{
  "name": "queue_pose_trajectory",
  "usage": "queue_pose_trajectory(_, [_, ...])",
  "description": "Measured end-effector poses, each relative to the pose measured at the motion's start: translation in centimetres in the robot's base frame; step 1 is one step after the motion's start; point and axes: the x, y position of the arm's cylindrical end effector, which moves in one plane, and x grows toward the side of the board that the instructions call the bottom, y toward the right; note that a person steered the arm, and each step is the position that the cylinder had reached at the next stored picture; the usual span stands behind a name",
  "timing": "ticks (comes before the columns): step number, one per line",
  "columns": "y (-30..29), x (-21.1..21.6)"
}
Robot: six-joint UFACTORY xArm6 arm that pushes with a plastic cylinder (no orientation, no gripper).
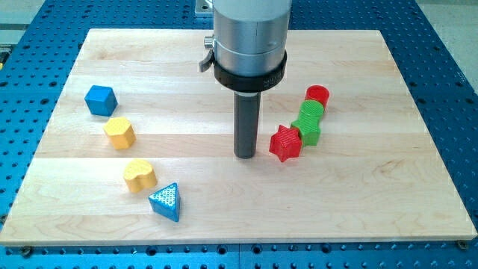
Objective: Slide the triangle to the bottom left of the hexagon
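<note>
No brand, label or writing can be read anywhere on the board or the arm.

At the view's left, a blue cube (100,99) sits on the wooden board (224,217). Just below and to its right is a yellow hexagon, then a yellow heart (140,175) lower still. The blue triangle (166,202) lies just beside the heart, near the board's bottom edge, below and right of the hexagon.

My tip (246,156) rests mid-board, well apart from the triangle, up and to its right. It is a bare rod with no jaws and holds nothing.

Just right of the tip is a red star (284,143), touching a green block (308,131); above come another green block (308,111) and a red cylinder (317,96).
</note>
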Motion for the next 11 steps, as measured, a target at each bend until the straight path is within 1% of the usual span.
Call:
queue_pose_trajectory(1, [-0.2,4.9])
queue_pose_trajectory(2, [-0.8,11.4])
queue_pose_trajectory(3, [-3.7,12.4])
queue_pose_trajectory(4, [-5.7,10.8])
queue_pose_trajectory(5, [-5.8,12.0])
queue_pose_trajectory(7, [-16.5,6.5])
queue_pose_trajectory(8, [-18.8,4.9])
queue_pose_trajectory(9, [-19.3,3.6])
queue_pose_trajectory(10, [-18.7,-0.7])
queue_pose_trajectory(11, [-20.0,5.6])
